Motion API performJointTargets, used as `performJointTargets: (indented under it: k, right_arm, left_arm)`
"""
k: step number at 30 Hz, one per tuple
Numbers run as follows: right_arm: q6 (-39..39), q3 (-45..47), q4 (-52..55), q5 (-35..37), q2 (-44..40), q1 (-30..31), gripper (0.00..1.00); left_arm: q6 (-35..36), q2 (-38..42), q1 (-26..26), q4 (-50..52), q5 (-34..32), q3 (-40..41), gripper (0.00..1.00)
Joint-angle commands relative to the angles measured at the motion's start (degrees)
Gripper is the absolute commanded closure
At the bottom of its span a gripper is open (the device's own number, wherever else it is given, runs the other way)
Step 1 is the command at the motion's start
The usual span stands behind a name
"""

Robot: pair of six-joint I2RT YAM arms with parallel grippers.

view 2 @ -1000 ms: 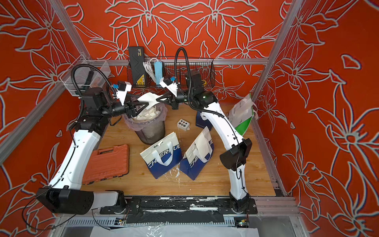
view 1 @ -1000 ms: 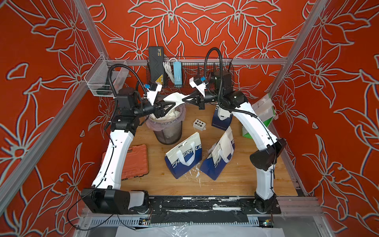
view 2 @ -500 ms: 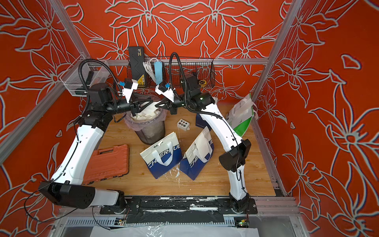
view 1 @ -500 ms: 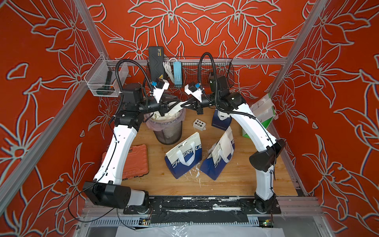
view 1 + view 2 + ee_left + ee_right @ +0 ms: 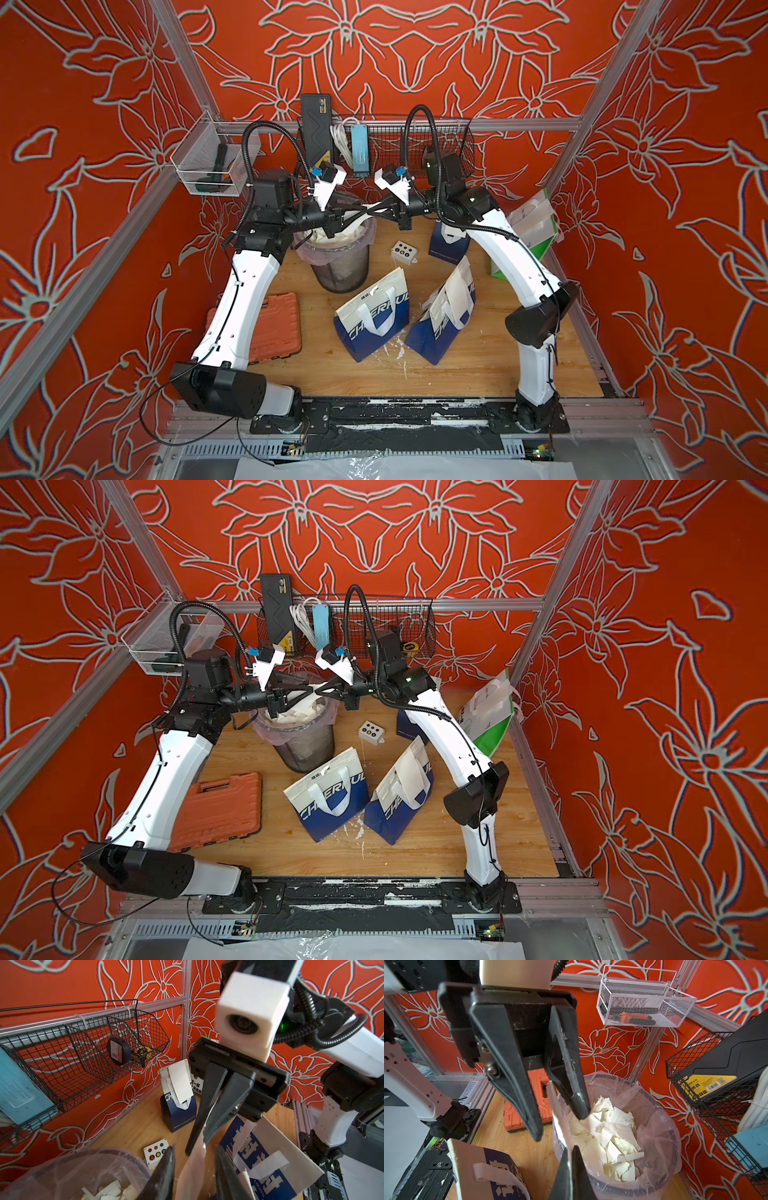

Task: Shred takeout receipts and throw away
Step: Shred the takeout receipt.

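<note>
Both grippers meet tip to tip above the mesh trash bin (image 5: 337,272) at the back left. My right gripper (image 5: 571,1150) is shut on a narrow white strip of takeout receipt (image 5: 557,1113). The strip runs between the fingers of my left gripper (image 5: 560,1126), which stand apart on either side of it. In the left wrist view the strip (image 5: 193,1169) hangs free between the left gripper (image 5: 194,1148) fingers. Torn receipt pieces (image 5: 612,1136) fill the bin. Another lined receipt (image 5: 179,1082) sits on a small blue bag by the back wall.
Two blue-and-white CHERRUL bags (image 5: 374,320) (image 5: 444,320) stand mid-table. An orange tool case (image 5: 274,328) lies left, a button box (image 5: 403,252) behind the bags, a green-and-white bag (image 5: 532,224) at right. A wire basket (image 5: 415,145) hangs on the back wall just behind the grippers.
Both grippers have stayed nearly in place over the bin. The left jaws have narrowed and are still closing. The wide piece of paper stretched between them earlier is now a narrow strip.
</note>
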State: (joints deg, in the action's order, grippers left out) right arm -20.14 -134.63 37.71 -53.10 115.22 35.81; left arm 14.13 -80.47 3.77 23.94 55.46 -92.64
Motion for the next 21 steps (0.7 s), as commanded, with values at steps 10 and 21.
performJointTargets:
  k: [10,21]
  right_arm:
    - [-0.07,-0.71,-0.32,0.34,-2.28,1.09,1.0]
    - [-8.44,10.88,-11.47,16.65,-9.66,5.31,1.0]
  left_arm:
    - [-2.07,-0.62,0.27,-2.48,2.04,-1.44,1.0]
    - [-3.93,-2.17,0.49,2.93,-7.76,-4.54,1.0]
